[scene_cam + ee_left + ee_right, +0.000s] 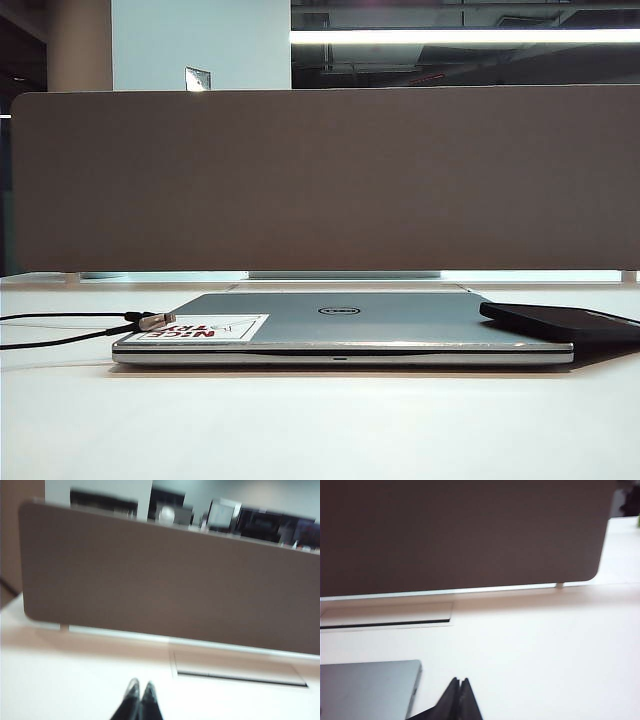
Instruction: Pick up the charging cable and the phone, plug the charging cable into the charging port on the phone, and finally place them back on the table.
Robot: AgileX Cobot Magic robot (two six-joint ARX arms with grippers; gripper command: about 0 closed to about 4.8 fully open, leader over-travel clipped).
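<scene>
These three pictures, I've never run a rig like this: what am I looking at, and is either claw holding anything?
A two-armed robot faces a white table backed by a brown divider panel. The wide picture is from a fixed camera: a closed silver laptop, the charging cable with its plug resting on the lid's left corner, and the phone lying on the right corner. The other two are wrist cameras. The left gripper and right gripper both hover over the table, shut and empty. The right one is high above the table.
</scene>
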